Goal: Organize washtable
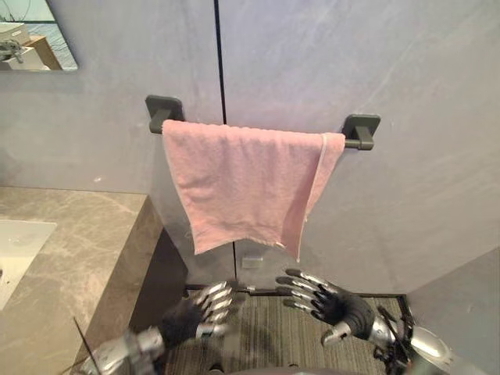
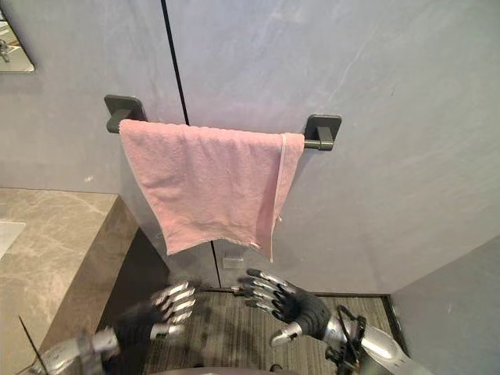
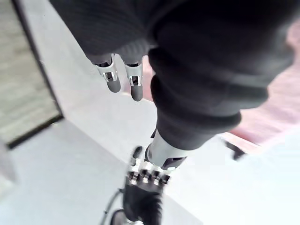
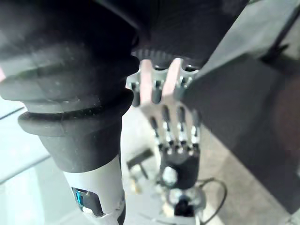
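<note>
Countertop point(image 1: 86, 234) in brownish marble sits off to the left of the left hand point(image 1: 191, 316). A white sink point(image 1: 16, 250) is set into it further out that way, and there's a corner of a mirror point(image 1: 31, 35) way up above on that side. Left hand hangs low, just past the counter's end, back of the hand up, fingers point(image 1: 223, 295) loose and only slightly bent, nothing in them.

Up above both hands, well clear of them, the pink towel point(image 1: 242, 187) is draped over a dark rail point(image 1: 355, 143) on the grey wall point(image 1: 414, 78). The rail runs between two dark brackets point(image 1: 162, 109), one up over the left hand, the other up over the right. Towel's hanging kinda crooked: it's spread wide along the rail, its right edge is folded over on itself, and the bottom hem slants down toward the right-hand side. The lowest corner ends above the right hand's fingers. Neither hand touches it.

Right hand point(image 1: 340, 308) is about level with the left one and near it, with a gap between. Its fingers point(image 1: 301, 291) are fanned wide and pointing toward the left hand, thumb sticking down, empty too. Striped grey floor point(image 1: 273, 340) lies under both hands.
</note>
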